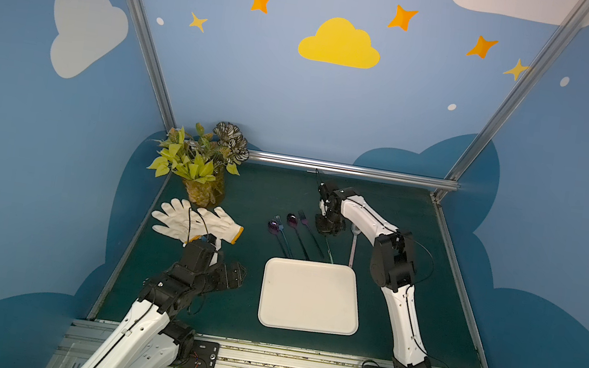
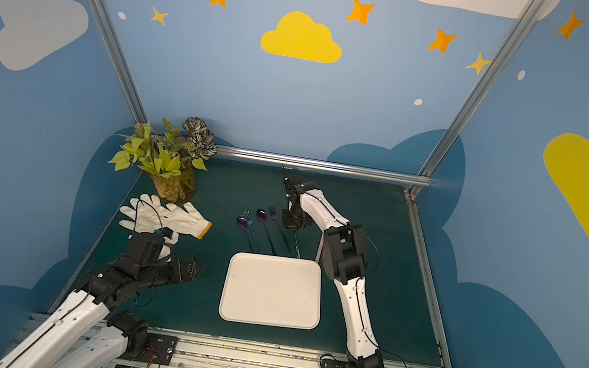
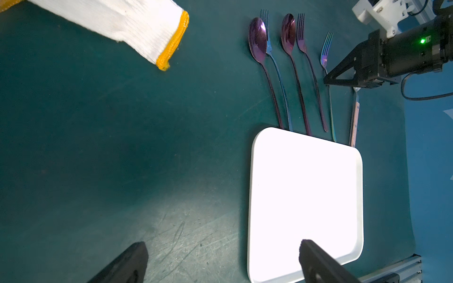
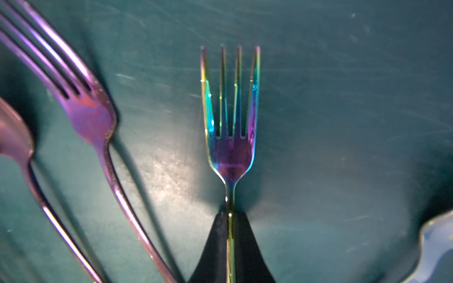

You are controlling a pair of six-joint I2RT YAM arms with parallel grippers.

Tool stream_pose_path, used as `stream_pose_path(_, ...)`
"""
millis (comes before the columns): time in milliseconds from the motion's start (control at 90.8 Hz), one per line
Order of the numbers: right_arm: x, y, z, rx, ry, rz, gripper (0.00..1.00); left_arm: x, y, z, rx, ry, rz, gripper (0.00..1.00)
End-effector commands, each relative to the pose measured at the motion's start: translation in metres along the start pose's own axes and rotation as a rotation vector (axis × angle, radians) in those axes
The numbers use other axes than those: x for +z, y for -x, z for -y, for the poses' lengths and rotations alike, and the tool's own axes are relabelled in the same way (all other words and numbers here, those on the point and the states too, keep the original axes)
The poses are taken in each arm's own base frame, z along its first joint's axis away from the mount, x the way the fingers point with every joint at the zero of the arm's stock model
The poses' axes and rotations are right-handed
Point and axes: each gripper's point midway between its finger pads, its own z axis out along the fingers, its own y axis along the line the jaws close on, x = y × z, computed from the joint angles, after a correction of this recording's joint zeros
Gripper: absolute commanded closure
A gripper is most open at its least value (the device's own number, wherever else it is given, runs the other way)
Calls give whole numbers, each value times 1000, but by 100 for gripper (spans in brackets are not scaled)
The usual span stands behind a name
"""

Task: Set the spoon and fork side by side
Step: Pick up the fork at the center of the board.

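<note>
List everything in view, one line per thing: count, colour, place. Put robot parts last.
spoons: three; two purple, one pale-handled; in a row beyond the tray
forks: three; blue, purple, rainbow; same row
tray: one; white; mid-table, bare
gloves: two; white, orange cuff; by the plant
plant: one; green; far corner
table: one; dark green
left gripper: one; black; open, near the gloves
right gripper: one; black; shut on rainbow fork

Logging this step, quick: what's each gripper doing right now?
Left gripper: open, holding nothing.
Right gripper: closed on the rainbow fork, at its neck.
</note>
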Motion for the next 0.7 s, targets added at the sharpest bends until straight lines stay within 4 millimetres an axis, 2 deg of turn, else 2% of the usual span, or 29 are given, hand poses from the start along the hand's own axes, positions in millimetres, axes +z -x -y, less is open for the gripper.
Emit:
stream_pose_path(0,19,-1,2,-1,-24,-11,100,-3,0,-3,7,12,7,0)
stream_pose_path(88,8,9,6,-11,-49,28,100,-4,1,-3,5,13,14,0)
stream_pose_path(176,-15,23,11,-19,-75,93,100,-5,2,-3,7,13,21,0)
stream_pose_path(308,-65,44,16,-18,-90,209,100,-7,3,-3,8,14,27,0)
stream_pose_path(429,-113,53,17,18,-74,304,100,-8,3,-3,9,22,22,0)
stream_pose_path(573,-158,46,17,94,-45,355,100,-8,3,-1,14,22,5,0)
stream_pose_path(694,-180,16,9,196,-9,320,100,-8,3,3,29,17,-22,0)
